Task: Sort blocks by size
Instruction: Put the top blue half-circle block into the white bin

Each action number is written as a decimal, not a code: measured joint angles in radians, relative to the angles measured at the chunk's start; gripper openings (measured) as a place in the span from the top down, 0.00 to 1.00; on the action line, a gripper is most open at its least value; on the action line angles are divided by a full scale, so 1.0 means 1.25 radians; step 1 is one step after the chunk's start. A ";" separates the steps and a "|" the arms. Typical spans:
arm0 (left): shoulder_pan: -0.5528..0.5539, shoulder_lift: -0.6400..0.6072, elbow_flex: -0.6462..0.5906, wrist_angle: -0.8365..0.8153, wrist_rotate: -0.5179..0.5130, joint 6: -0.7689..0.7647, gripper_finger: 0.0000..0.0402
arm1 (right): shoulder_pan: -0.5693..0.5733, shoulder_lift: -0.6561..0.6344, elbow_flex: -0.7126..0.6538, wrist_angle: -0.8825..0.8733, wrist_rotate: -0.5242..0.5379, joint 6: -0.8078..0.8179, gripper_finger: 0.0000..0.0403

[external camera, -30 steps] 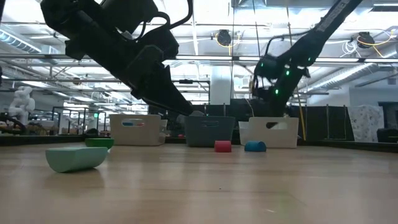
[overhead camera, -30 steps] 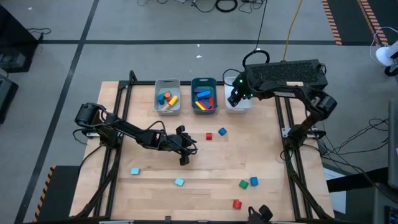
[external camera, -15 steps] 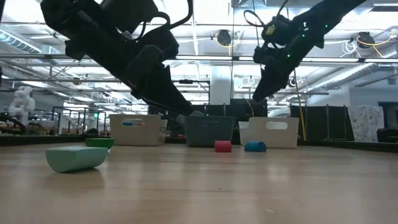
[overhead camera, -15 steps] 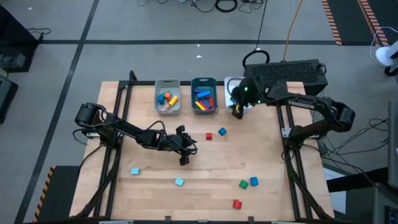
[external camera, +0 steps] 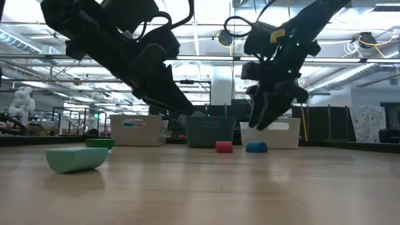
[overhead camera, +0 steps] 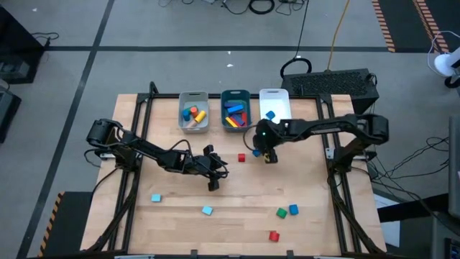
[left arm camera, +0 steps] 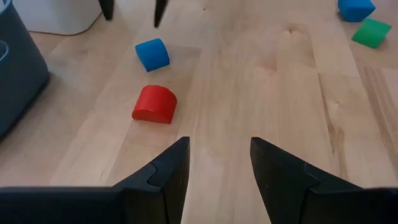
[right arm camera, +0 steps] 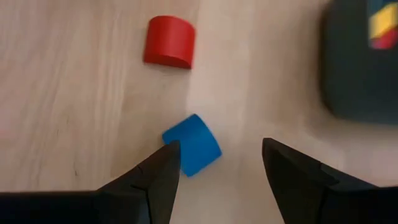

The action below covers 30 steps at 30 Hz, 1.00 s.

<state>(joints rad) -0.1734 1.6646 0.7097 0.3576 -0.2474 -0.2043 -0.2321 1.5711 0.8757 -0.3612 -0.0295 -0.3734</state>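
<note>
Near the table's middle lie a small blue block (overhead camera: 255,152) (right arm camera: 193,144) and a red block (overhead camera: 241,157) (right arm camera: 169,42). My right gripper (overhead camera: 268,156) (right arm camera: 217,165) hangs open just above the blue block, fingers pointing steeply down, touching nothing. Left of it, my left gripper (overhead camera: 212,184) (left arm camera: 219,165) stands open over bare wood, facing the same two blocks. Another blue block (overhead camera: 270,114) lies in the white tray (overhead camera: 274,96). Loose blocks rest nearer the front: two cyan (overhead camera: 155,197) (overhead camera: 207,211), green (overhead camera: 281,212), blue (overhead camera: 293,209), red (overhead camera: 274,235).
At the far edge stand a grey tray (overhead camera: 181,111) and a teal tray (overhead camera: 223,108), each holding several coloured blocks, beside the white tray. In the low view the left arm (external camera: 125,56) fills the near left. Black frame rails run along both table sides.
My right gripper has swung from over the white tray toward the table's near edge and a little left, rolling about its own axis, and now hangs over the blue block beside the red one. The left arm has kept still.
</note>
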 joint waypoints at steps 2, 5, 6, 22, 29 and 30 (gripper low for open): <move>0.000 0.000 0.000 0.000 -0.001 0.000 0.57 | 0.005 0.021 0.000 0.001 -0.015 -0.010 0.48; 0.000 0.000 0.000 0.000 -0.008 0.000 0.57 | 0.013 0.055 0.000 0.015 -0.023 -0.029 0.48; 0.000 0.000 0.000 0.000 -0.012 0.000 0.57 | 0.015 0.066 0.000 0.018 -0.023 -0.035 0.48; 0.001 0.000 0.000 0.000 -0.025 0.000 0.57 | 0.015 0.112 -0.001 0.032 -0.024 -0.028 0.71; 0.001 0.000 0.000 0.000 -0.031 0.000 0.57 | 0.006 0.023 -0.001 0.037 -0.011 0.035 0.74; 0.001 0.000 0.000 0.000 -0.031 0.000 0.57 | 0.001 0.009 -0.001 0.035 -0.006 0.043 0.74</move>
<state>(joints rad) -0.1722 1.6642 0.7097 0.3575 -0.2863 -0.2039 -0.2303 1.5823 0.8742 -0.3179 -0.0370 -0.3201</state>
